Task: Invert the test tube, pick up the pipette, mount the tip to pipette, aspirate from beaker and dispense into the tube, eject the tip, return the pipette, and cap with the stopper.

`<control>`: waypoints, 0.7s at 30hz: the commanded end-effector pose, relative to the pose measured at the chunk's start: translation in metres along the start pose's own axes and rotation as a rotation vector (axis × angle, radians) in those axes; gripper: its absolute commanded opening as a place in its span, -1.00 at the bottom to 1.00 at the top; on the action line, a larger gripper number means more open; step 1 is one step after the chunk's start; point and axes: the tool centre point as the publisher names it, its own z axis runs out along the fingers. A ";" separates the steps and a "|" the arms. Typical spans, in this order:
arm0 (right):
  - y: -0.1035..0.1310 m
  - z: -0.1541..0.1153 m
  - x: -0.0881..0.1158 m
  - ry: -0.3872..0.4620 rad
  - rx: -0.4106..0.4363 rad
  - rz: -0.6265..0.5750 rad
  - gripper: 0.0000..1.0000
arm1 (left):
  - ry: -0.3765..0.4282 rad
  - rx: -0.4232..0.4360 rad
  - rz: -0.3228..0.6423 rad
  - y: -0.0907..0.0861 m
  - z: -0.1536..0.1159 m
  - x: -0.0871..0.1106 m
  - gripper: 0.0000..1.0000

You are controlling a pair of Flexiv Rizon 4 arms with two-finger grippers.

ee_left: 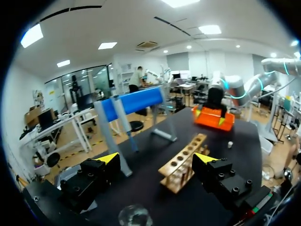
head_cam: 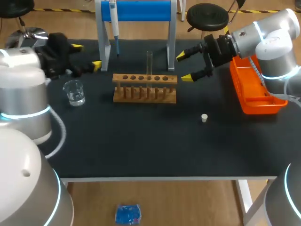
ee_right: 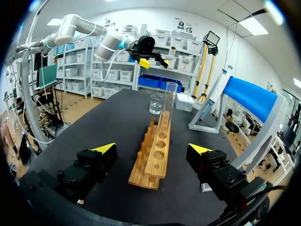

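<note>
The bench (head_cam: 141, 150) has a matte black top with a pale front edge and a white leg (head_cam: 244, 195). Around it lies a light wood-toned floor (head_cam: 178, 202), with a round black stool (head_cam: 207, 16) behind. White walls (ee_left: 129, 61), rectangular ceiling light panels (ee_left: 107, 45), glass partitions (ee_left: 87, 80) and shelving (ee_right: 110, 70) holding white bins ring the room.

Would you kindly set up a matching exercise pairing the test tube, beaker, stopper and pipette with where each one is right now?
Things:
1. test tube
2. beaker
3. stopper
4. pipette

Places:
A. hanging on the blue stand
B. alone on the bare table, in front of the rack's right end
C. standing in the wooden rack
D. close to the left gripper

Pairs: 1-C, 2-D, 3-B, 4-A
</note>
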 end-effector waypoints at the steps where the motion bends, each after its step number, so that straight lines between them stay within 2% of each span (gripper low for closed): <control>1: 0.000 -0.001 0.000 0.002 0.003 0.000 1.00 | -0.006 0.015 -0.010 0.020 -0.059 -0.036 1.00; 7: 0.000 -0.001 0.000 0.002 0.003 0.000 1.00 | -0.058 -0.017 -0.059 0.055 -0.083 -0.096 1.00; 14: 0.000 -0.001 0.000 0.002 0.003 0.000 1.00 | -0.127 -0.042 -0.112 0.084 -0.088 -0.151 1.00; 21: 0.000 -0.001 0.000 0.002 0.003 0.000 1.00 | -0.208 -0.112 -0.148 0.084 -0.071 -0.178 1.00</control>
